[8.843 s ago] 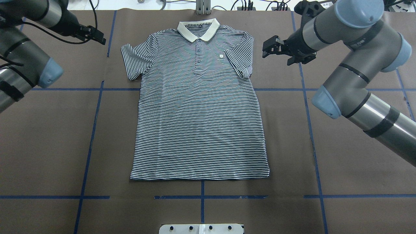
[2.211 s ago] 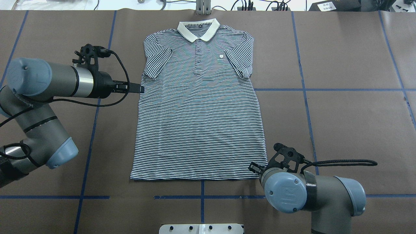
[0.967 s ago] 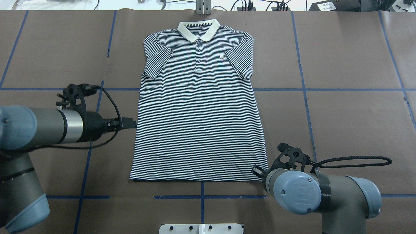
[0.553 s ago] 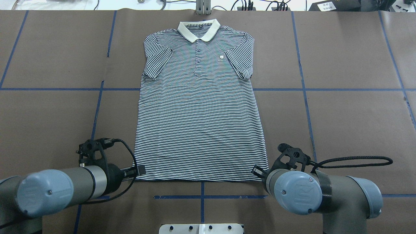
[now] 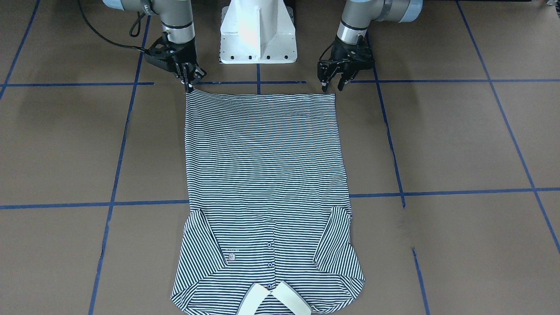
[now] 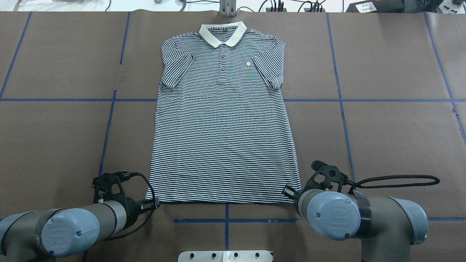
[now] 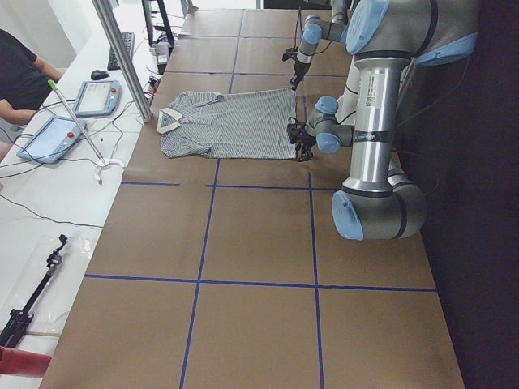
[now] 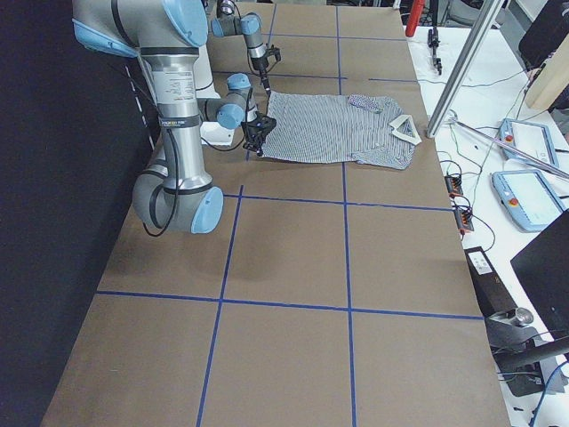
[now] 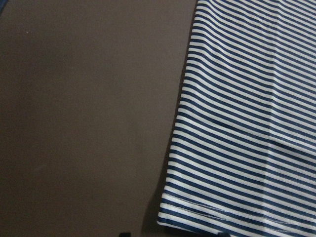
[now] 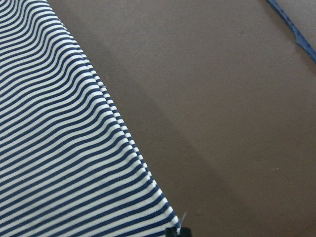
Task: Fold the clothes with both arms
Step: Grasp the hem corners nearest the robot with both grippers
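Note:
The striped polo shirt lies flat and face up, with its collar far from the robot and both sleeves folded in. In the front-facing view my right gripper is shut on the hem corner of the shirt. In the overhead view it shows beside the arm's own blue cap. My left gripper stands open right at the other hem corner, and it also shows low down in the overhead view. That hem corner of the shirt fills the right half of the left wrist view. The right wrist view shows the shirt's side edge.
The white pedestal base stands just behind the hem, between the two arms. Blue tape lines cross the brown table cover. Beyond the collar end, a side bench carries tablets and cables.
My left arm has swept down the shirt's side from the sleeve to the hem corner. The right arm has come down to the opposite hem corner. The shirt's left sleeve was folded inward earlier.

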Controlling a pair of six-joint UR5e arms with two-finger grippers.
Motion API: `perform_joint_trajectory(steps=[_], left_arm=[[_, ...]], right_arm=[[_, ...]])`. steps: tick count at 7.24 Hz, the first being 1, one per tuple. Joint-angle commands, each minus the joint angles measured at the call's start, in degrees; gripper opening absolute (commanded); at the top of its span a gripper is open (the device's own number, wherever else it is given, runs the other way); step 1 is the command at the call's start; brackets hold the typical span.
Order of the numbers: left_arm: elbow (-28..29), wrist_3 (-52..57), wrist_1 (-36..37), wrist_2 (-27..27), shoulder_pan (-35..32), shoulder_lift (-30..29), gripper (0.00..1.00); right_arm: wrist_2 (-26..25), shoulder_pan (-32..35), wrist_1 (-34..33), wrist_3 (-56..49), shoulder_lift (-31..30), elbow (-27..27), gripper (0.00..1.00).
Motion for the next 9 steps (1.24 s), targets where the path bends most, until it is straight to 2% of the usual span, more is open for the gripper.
perform_joint_trajectory(steps=[1,5,6,7,8,9], left_arm=[[0.3,0.0,0.0,-0.1,0.0,-0.1,0.36],[0.5,0.2,0.0,-0.1,0.0,0.1,0.36],[0.9,0.3,0.0,-0.2,0.0,-0.4,0.26],[1.0,0.5,0.0,-0.2,0.0,-0.5,0.26],[1.0,0.6,0.0,-0.2,0.0,-0.4,0.21],[1.0,0.6,0.0,-0.2,0.0,-0.5,0.07]], right_arm=[[-0.1,0.0,0.0,0.1,0.0,0.1,0.00],[-0.2,0.0,-0.2,0.1,0.0,0.1,0.00],[-0.1,0.0,-0.2,0.1,0.0,0.1,0.00],[-0.2,0.0,-0.2,0.1,0.0,0.1,0.00],[-0.1,0.0,-0.2,0.1,0.0,0.1,0.00],[-0.1,0.0,-0.2,0.1,0.0,0.1,0.00]])
